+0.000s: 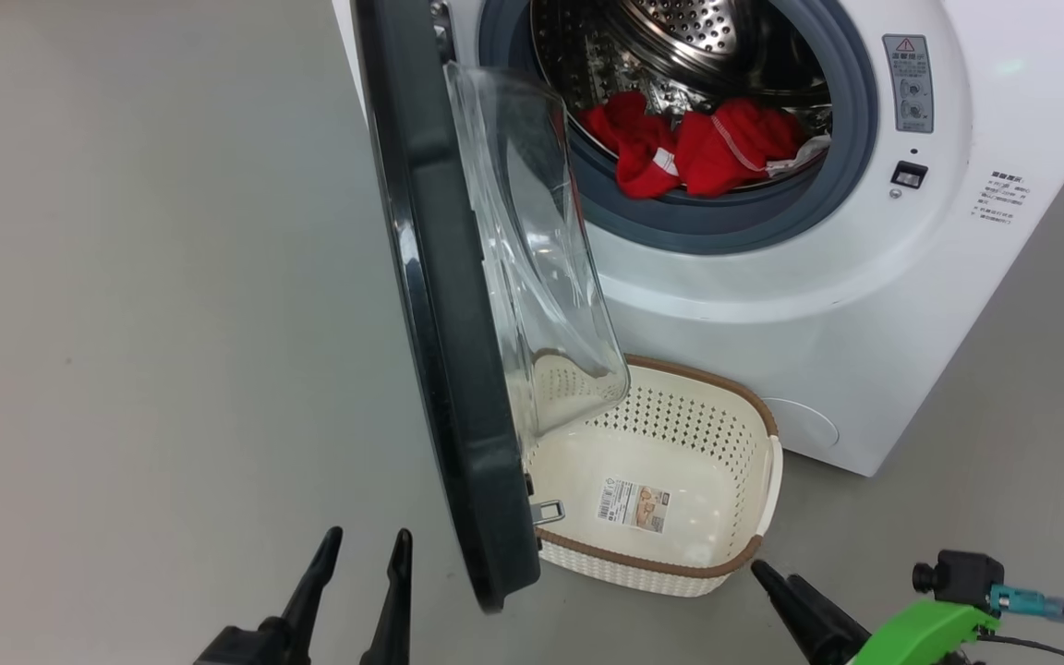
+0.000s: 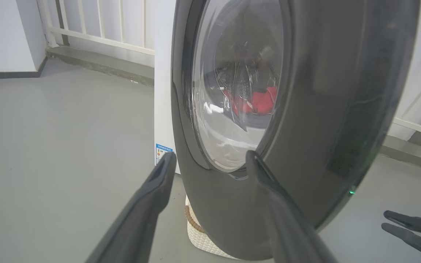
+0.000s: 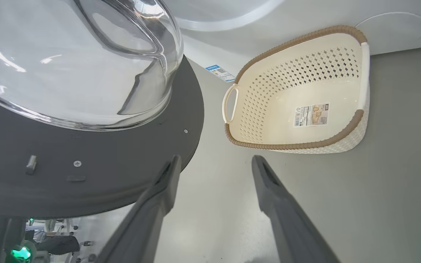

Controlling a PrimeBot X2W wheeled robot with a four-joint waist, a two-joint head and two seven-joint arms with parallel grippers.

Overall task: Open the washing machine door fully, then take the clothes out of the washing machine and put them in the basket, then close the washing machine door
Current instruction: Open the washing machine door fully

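Two empty claws flank the washing machine door (image 1: 444,351), fingers apart: left claw (image 1: 369,533) outside it, right claw (image 1: 774,571) inside. Just behind the door sits the basket (image 1: 707,379), evidently for short transfers. Beyond the door, the clothes (image 1: 707,148) lie in the washing machine (image 1: 772,305).

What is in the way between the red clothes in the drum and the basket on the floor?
Only the open door: its glass bowl seems to overhang the left end of the basket. The rest of it lies open below the drum.
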